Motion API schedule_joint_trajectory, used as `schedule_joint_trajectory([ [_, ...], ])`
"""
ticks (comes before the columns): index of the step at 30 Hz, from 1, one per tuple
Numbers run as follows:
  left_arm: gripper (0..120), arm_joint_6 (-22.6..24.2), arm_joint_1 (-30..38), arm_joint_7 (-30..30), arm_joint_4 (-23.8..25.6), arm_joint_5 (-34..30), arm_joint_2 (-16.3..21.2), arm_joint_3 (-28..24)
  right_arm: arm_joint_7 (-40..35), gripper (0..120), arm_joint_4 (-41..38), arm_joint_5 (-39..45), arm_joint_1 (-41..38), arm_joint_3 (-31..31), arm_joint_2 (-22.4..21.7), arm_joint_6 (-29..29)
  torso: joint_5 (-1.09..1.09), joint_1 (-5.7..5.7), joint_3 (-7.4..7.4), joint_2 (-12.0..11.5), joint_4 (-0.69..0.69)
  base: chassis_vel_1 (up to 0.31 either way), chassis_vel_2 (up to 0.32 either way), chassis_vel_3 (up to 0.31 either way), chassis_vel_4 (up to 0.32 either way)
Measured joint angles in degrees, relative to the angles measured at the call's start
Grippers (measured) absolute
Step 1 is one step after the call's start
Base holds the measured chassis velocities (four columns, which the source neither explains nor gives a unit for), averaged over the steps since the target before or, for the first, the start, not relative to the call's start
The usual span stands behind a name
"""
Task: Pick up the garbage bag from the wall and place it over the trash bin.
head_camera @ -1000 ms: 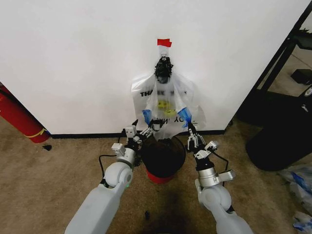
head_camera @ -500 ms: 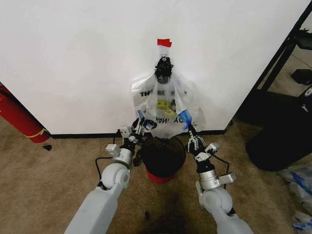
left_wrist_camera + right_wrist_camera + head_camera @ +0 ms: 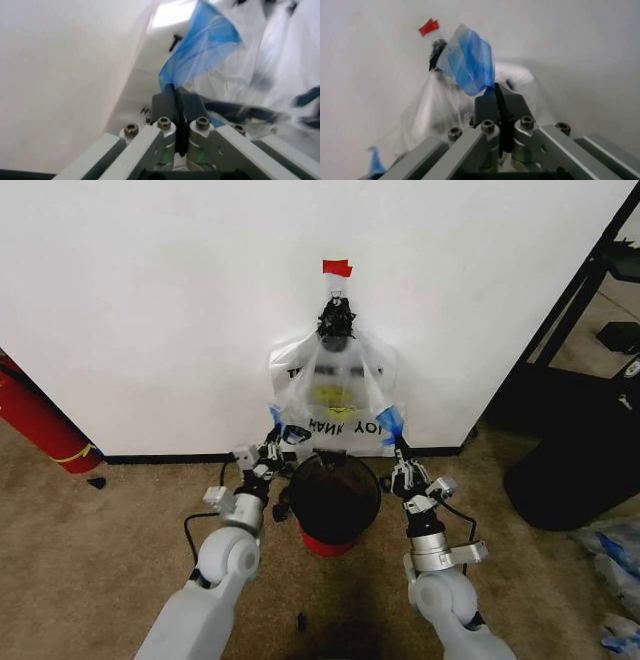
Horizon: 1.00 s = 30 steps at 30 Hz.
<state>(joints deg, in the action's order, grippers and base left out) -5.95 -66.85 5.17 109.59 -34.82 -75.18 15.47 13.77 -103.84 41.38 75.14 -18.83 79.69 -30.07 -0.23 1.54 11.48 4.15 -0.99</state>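
Thin see-through wrinkly plastic garbage bag (image 3: 338,395) with black print hangs on plain white wall (image 3: 150,300) under red tape tab (image 3: 337,267), directly above small round black trash bin (image 3: 334,498) with red base. Left claw (image 3: 279,437) clenched on bag's blue patch (image 3: 200,52), just above bin's left rim. Right claw (image 3: 399,448) clenched on other blue patch (image 3: 470,63), above right rim.

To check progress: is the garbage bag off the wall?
No. The garbage bag hangs from its top, while both claws, left and right, pinch its blue corners.
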Motion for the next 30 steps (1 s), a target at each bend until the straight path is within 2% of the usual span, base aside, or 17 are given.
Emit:
schedule_joint_trajectory([
  [7,0,-0.8,-2.8,0.0,4.3,1.0,0.3,1.2,0.3,0,-0.6,-0.8,4.0,-1.6,1.3,-2.3,0.00,0.00,0.00,0.0,0.00,0.000,0.000,0.000,0.000],
  [11,0,-0.9,-4.7,1.1,6.2,2.6,0.4,1.5,1.1,0,-1.1,-4.0,6.7,-2.5,1.7,-4.4,0.01,0.00,0.00,0.0,0.00,0.000,0.000,0.000,0.000],
  [19,0,-0.7,-8.4,2.9,8.3,7.4,0.6,1.6,2.4,0,-2.0,-10.3,10.3,-4.6,2.1,-7.5,0.00,0.00,0.00,0.0,0.00,0.000,0.000,0.000,0.000],
  [30,0,-0.7,-12.4,6.0,11.2,10.9,1.7,1.4,4.5,0,-3.9,-13.9,14.5,-5.9,3.4,-9.5,0.00,0.00,0.00,0.0,0.00,0.000,0.000,0.000,0.000],
])
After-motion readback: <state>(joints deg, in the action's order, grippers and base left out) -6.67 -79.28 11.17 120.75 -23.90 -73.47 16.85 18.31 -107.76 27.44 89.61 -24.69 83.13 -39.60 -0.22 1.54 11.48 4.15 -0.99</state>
